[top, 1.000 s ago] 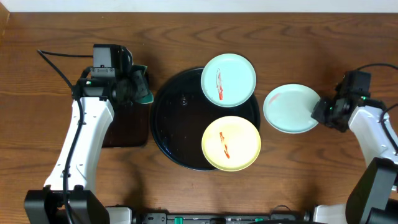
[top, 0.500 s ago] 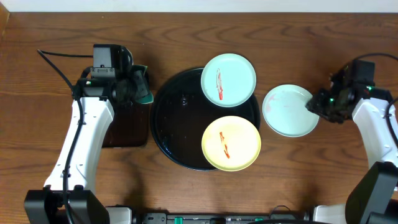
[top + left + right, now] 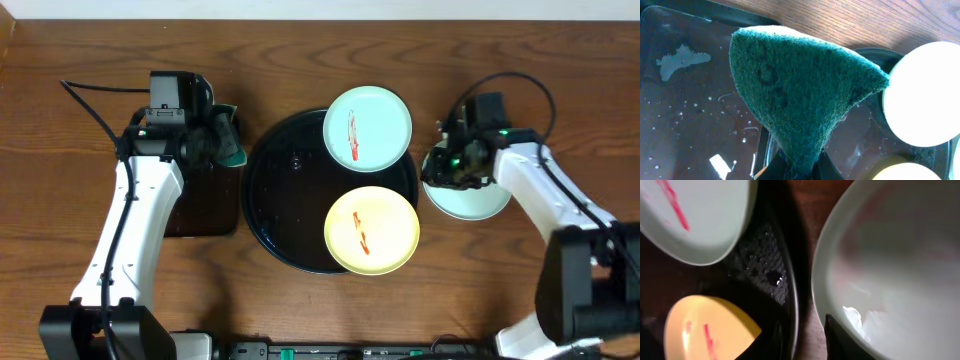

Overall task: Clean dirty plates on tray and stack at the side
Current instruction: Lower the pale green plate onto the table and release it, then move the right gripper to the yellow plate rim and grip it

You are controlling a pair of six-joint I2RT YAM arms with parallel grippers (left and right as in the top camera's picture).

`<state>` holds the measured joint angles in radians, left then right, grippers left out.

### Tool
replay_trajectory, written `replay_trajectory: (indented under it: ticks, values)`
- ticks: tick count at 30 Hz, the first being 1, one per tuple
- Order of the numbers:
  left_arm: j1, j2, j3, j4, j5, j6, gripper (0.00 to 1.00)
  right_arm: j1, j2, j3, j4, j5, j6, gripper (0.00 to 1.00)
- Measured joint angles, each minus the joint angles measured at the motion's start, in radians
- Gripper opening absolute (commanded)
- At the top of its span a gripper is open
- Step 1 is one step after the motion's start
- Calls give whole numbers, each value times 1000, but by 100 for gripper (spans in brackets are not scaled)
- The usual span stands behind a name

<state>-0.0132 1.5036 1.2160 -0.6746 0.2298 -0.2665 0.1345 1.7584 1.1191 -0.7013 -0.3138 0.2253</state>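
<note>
The round black tray (image 3: 285,195) holds a mint-green plate (image 3: 367,127) with a red smear at its upper right, and a yellow plate (image 3: 371,230) with red smears at its lower right. A third mint-green plate (image 3: 478,195) lies on the wood to the right of the tray. My right gripper (image 3: 443,172) hovers over that plate's left edge. In the right wrist view its jaws (image 3: 807,342) stand apart: one finger (image 3: 840,340) is over the plate's rim (image 3: 890,270), the other is by the tray rim (image 3: 790,295). My left gripper (image 3: 222,140) is shut on a green sponge (image 3: 795,90).
A small rectangular black tray (image 3: 205,210), wet with droplets (image 3: 685,100), sits under my left gripper, just left of the round tray. A strip of bare wood (image 3: 820,200) separates the round tray from the plate on the table.
My right gripper was at the plate's right edge, then moved left across it to its left edge. The plate stayed in about the same place. The left arm is still.
</note>
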Motion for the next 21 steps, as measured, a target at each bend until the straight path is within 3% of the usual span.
replay_trajectory:
  ticks: [21]
  values:
    - [0,0,0,-2,0,0,8,52,117,1,40,60,14,25]
